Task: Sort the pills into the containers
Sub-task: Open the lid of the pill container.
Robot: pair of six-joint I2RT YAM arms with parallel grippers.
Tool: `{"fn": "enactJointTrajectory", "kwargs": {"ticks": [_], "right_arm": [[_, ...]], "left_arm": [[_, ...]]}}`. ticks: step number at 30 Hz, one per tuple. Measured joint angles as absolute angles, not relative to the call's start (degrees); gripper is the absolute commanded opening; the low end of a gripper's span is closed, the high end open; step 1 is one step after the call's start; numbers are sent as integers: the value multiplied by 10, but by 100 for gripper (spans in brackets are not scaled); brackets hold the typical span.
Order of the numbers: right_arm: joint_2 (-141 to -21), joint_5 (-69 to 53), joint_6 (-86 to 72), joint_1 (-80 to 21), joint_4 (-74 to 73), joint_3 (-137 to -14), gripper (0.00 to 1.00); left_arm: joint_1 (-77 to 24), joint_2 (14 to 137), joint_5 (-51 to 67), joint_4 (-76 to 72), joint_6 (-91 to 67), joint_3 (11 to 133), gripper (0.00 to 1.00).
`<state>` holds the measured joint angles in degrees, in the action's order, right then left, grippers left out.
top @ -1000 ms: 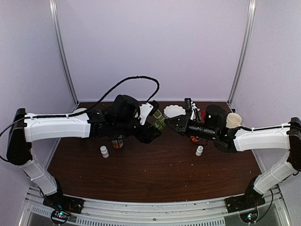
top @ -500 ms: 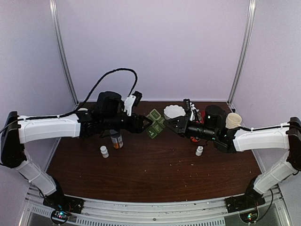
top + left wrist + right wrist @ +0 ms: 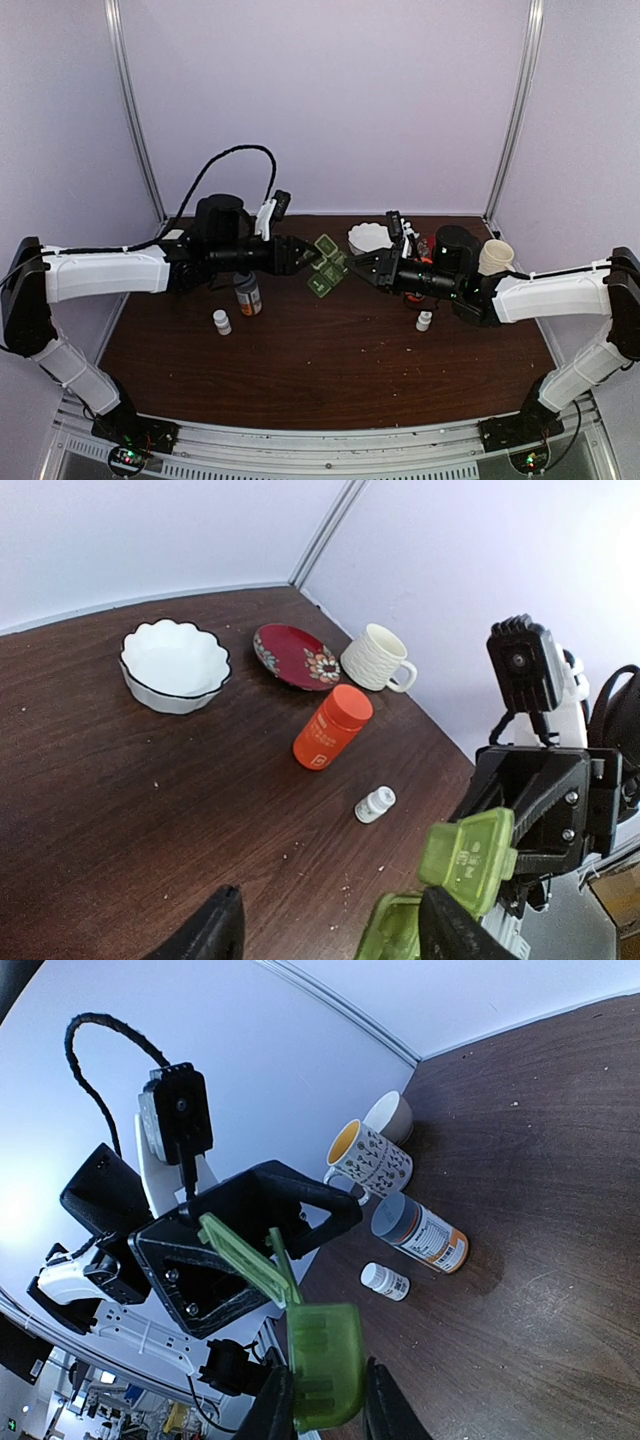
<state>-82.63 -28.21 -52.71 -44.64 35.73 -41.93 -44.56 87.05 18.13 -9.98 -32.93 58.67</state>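
While the right gripper point(image 3: 325, 1408) clamps one end of the green pill box point(image 3: 328, 266) and holds it off the table at the centre of the top view, we judge the step in hand to be opening its cells, not yet filling them. One hinged lid point(image 3: 468, 848) stands raised at the lower right of the left wrist view. Our left gripper point(image 3: 335, 932) has its jaws apart, with the box's other end at the bottom edge between them. Whether it touches a finger we cannot tell. Pale specks point(image 3: 348, 878) dot the dark tabletop point(image 3: 150, 810) low in that view, and we cannot tell whether they are the pills. Next, we think, the left fingers point(image 3: 215, 935) must catch another lid's edge lightly, without twisting the box out of the right grip.
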Motion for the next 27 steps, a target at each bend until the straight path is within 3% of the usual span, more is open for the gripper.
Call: {"fn": "enactJointTrajectory", "kwargs": {"ticks": [2,6,11,15,23,27], "right_arm": [[-826,-281,-527,-446,356,-419,15],[-826,-280,-527,-446,356,-419,15],[-826,-280,-527,-446,357,-419,15],[-826,-276,-527,-446,352,-419,27],[-826,-278,-508,-446,340,-420,67],[-811,-286,-446,-446,281,-421,76]], "left_arm": [[-446,870,196,-114,-333,580,59],[-446,873,230,-129,-341,571,34],[-446,877,255,-150,-344,566,17],[-446,877,265,-156,-342,563,2],[-446,887,298,-121,-310,585,0],[-446,901,318,-22,-247,648,2]]}}
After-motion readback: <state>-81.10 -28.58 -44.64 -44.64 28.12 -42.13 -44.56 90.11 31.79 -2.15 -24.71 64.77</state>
